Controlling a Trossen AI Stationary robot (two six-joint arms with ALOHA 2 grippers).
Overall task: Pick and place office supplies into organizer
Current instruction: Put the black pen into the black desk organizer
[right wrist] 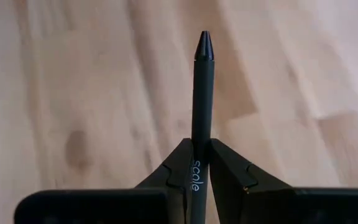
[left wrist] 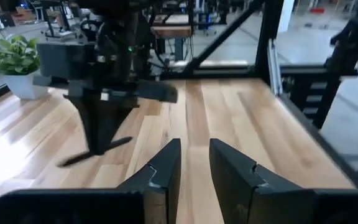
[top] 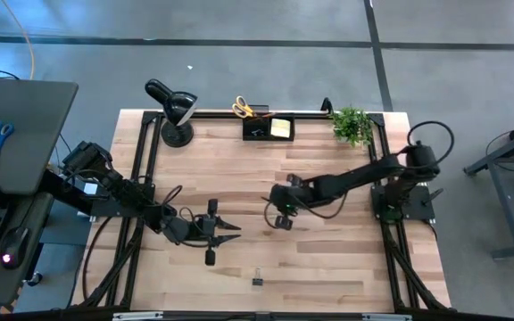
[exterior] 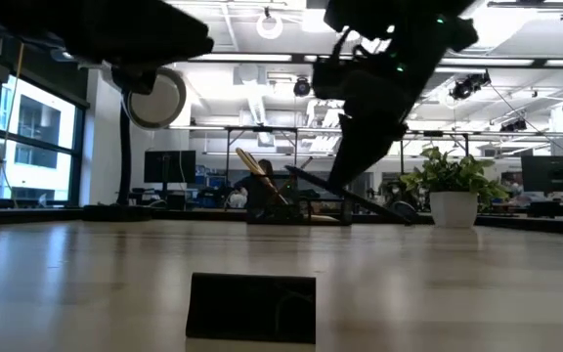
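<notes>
Clip (exterior: 251, 309): nearest you, alone on the tabletop (top: 328, 267).
Right tool (right wrist: 194, 163): pinching your pen (right wrist: 202, 106).
Left tool (left wrist: 194, 163): slightly spread, holding nothing.
Organizer (top: 269, 128): far edge.

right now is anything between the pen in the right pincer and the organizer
Nothing visible. The right pincer holds the black pen above mid-table, and bare wood runs from there to the organizer at the far edge. The lamp and plant stand off to its sides.
</notes>
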